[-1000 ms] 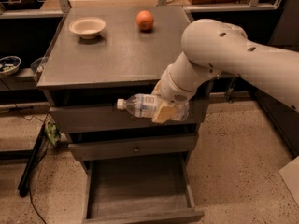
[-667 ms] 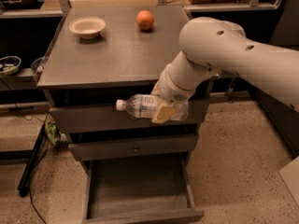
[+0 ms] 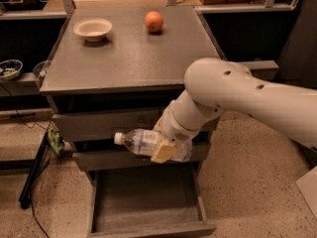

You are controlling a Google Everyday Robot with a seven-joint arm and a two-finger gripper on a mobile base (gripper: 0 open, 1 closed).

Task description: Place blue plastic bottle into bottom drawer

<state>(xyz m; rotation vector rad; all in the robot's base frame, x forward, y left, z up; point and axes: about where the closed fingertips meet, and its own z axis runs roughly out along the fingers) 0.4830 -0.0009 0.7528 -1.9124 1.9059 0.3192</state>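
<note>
Grey counter [image 3: 129, 58] top: pale bowl [image 3: 92, 29] at back left, orange [image 3: 154, 21] at back, right of bowl, well apart. Speckled floor [image 3: 247, 182] around cabinet. White arm [image 3: 237, 95] comes in from right and bends down across cabinet front. Gripper [image 3: 166, 150] sits before upper drawers [image 3: 94, 125], clamped on bottle [image 3: 138, 141]; one tan finger [image 3: 163, 153] visible across bottle body. Bottle held sideways in air, white cap pointing left, directly above bottom drawer [image 3: 143, 200]. Bottom drawer pulled out; bottle not yet in it.
</note>
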